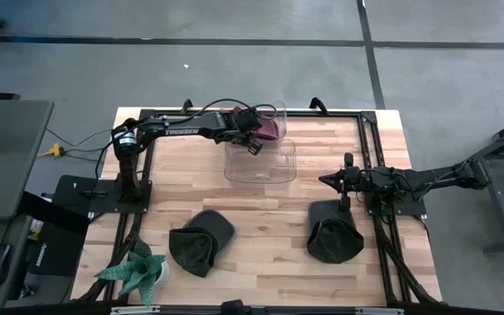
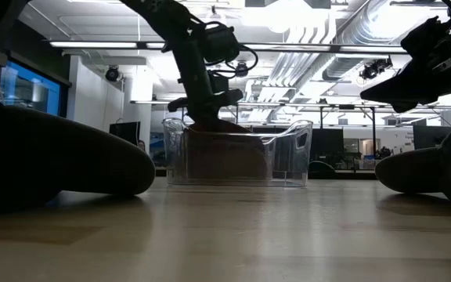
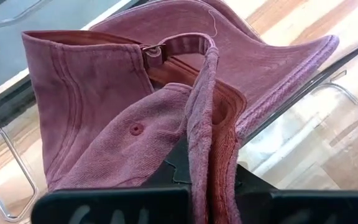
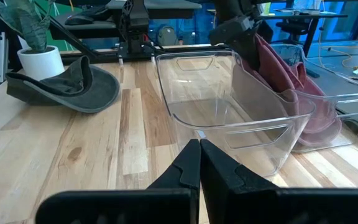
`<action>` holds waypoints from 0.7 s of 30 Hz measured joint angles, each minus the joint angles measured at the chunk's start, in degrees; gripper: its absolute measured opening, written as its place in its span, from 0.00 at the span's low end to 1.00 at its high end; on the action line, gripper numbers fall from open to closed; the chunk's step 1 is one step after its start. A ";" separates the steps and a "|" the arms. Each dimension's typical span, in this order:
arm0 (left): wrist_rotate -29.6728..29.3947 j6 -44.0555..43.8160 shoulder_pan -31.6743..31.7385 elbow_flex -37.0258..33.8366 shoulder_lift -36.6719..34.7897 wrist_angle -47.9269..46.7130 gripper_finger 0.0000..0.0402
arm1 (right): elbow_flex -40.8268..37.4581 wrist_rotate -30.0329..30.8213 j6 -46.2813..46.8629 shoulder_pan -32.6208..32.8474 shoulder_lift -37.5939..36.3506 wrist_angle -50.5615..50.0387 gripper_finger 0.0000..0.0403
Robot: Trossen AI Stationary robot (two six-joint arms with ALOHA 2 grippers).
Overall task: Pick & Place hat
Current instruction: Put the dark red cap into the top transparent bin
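A maroon hat (image 1: 271,128) hangs from my left gripper (image 1: 254,138), which is shut on it over the farther of two clear plastic bins (image 1: 278,108). The right wrist view shows the hat (image 4: 278,74) reaching down inside that bin (image 4: 353,98). The nearer clear bin (image 1: 261,168) stands right before it. Two dark hats lie on the table, one (image 1: 201,238) near the left and one (image 1: 333,232) near the right. My right gripper (image 1: 346,187) is shut and waits above the table, just beyond the right dark hat. My left gripper (image 3: 207,168) pinches a bunched fold of the maroon hat's cloth (image 3: 201,137) between its two fingers (image 3: 174,168), several layers together, next to the back strap (image 3: 179,45). It comes from above, slanting. The hat hangs below the fingers with its lower part (image 4: 319,124) inside the far bin.
A potted plant (image 1: 134,271) stands at the table's near left corner. The two bins sit in the far middle of the table. Bare wood lies between the dark hats and the bins (image 1: 261,210). A desk with a mouse stands left of the table.
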 joint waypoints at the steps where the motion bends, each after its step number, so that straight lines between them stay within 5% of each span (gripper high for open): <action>1: 0.11 -0.01 0.34 0.00 0.00 -0.02 0.00 | -0.01 -0.01 0.01 0.01 0.00 0.00 0.00; 21: 3.13 -0.13 1.38 0.00 0.04 -0.96 0.01 | 0.00 -0.01 0.02 0.01 0.00 0.00 0.00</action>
